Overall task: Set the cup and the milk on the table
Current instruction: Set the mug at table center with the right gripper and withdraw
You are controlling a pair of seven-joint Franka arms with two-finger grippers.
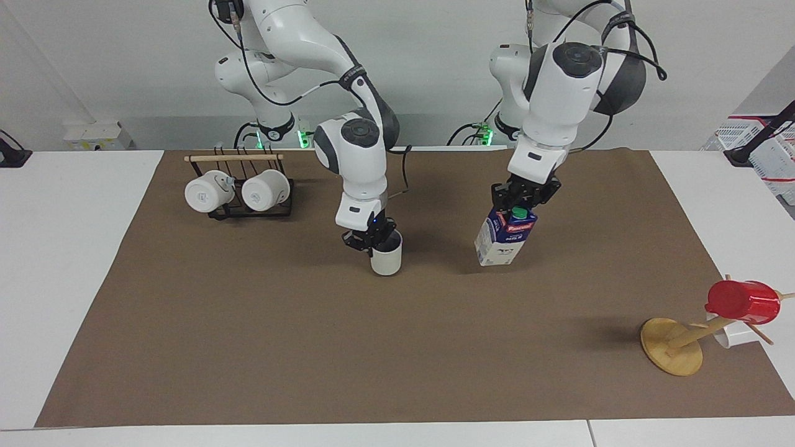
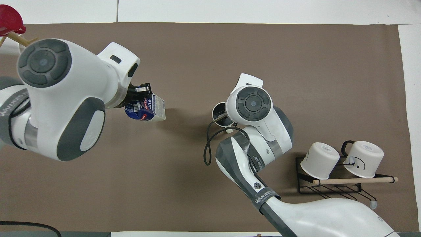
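Right gripper, centre of the facing frame, was clamped on the rim of the cream-white straight-sided cup with grey-blue inside. The cup stood upright, its base at or just above the brown paper sheet of the wide white table; contact could not be told. A rim pinch keeps the cup level for setting down.

Left gripper, right of centre, was clenched on the gable top of the small blue-and-white milk carton with green cap. The carton hung tilted, lower end still well above the sheet beside the cup, not yet resting. A top grip likely lets it swing upright on landing.

2 white round mugs on a black wire rack sat upper left; a red cup on a wooden peg stand lower right.

Judgement: cup placement nearly done, carton still being carried, release not yet made.
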